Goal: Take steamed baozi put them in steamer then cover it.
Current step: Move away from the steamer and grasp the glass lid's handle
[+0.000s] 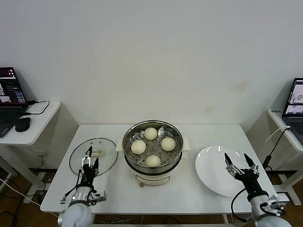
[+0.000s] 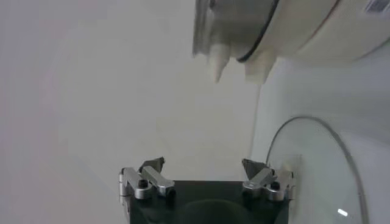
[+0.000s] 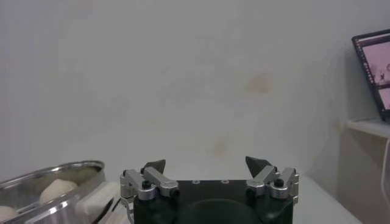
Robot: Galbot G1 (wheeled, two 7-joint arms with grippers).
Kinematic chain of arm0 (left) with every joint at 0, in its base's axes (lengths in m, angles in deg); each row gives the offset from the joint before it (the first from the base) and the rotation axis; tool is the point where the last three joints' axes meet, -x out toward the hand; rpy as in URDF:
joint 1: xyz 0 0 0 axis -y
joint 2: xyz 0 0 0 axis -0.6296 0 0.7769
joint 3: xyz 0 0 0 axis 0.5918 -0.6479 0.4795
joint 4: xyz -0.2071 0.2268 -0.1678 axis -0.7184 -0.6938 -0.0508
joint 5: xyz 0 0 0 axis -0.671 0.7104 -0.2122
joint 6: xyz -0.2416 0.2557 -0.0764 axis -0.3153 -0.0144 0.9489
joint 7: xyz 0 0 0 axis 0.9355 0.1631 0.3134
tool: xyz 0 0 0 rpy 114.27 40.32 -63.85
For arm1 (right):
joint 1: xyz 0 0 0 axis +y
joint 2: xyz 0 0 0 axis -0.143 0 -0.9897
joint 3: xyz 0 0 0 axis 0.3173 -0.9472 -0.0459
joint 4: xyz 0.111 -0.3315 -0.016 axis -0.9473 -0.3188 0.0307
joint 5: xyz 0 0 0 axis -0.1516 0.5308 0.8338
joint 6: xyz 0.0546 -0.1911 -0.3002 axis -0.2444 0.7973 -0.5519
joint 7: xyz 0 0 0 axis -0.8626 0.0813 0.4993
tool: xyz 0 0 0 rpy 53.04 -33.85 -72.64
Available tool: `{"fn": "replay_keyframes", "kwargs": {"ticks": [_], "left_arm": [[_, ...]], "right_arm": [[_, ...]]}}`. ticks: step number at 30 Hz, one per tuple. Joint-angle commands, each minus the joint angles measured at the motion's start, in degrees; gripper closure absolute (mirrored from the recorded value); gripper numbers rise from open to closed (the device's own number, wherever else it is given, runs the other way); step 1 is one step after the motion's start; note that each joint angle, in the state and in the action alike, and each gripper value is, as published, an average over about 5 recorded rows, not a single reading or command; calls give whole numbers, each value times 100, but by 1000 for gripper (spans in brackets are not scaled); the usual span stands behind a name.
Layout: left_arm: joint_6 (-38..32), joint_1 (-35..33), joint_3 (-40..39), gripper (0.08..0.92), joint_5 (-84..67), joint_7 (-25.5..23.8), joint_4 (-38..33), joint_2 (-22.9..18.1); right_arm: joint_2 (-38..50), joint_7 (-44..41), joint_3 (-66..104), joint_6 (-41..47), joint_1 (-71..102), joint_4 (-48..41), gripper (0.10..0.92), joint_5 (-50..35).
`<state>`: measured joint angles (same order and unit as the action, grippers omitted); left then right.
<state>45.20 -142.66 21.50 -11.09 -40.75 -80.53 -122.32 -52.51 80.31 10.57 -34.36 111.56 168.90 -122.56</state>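
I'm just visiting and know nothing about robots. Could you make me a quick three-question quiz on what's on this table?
1. How many baozi sit in the steamer?
2. True or false: the cover is on the steamer.
3. The right gripper hangs over: A) plate B) steamer C) laptop.

Key:
1. Four.
2. False; it lies on the table on the robot's left, under the left gripper.
3. A.

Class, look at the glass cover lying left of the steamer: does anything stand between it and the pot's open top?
Nothing visible does. The cover lies flat on the table beside the steamer, whose top is open with four baozi inside. The open left claw hangs over the cover's near edge; its handle is clear.
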Motion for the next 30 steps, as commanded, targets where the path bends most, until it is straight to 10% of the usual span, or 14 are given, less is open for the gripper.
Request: {"fn": "replay_keyframes", "kwargs": {"ticks": [1, 30], "left_arm": [[70, 1068, -56, 177, -167, -184, 1527, 78], [-52, 2408, -143, 177, 101, 56, 3276, 91]], "right_arm": [[5, -84, 197, -47, 216, 94, 203, 20], [-138, -67, 485, -126, 424, -47, 203, 54]]}}
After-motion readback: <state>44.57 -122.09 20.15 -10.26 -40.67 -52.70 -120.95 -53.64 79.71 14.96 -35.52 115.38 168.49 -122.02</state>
